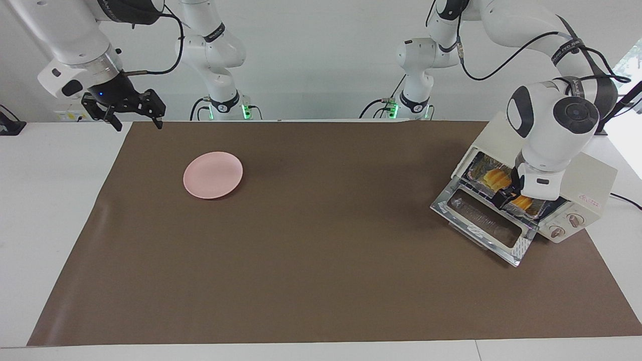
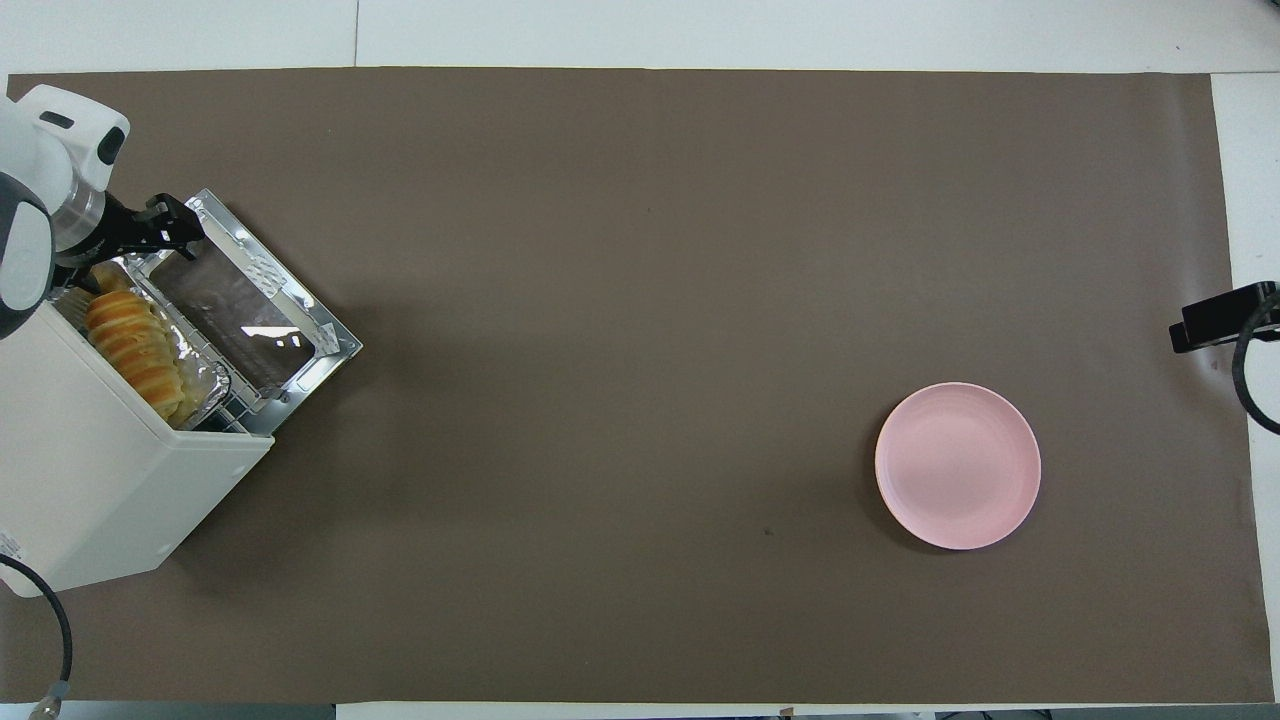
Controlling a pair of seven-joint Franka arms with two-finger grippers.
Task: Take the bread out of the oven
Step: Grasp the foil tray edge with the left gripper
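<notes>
Two arms, left gripper point(image 1: 507, 194) fingers wide over bread point(image 1: 494, 178) in oven point(image 1: 587, 183), right gripper point(image 1: 131, 114) fingers wide, waiting.

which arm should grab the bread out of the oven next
Left. The left pincer is open and already down at the open oven, right by the bread in its foil tray. The right pincer waits open at the other end of the table, past the pink plate.
</notes>
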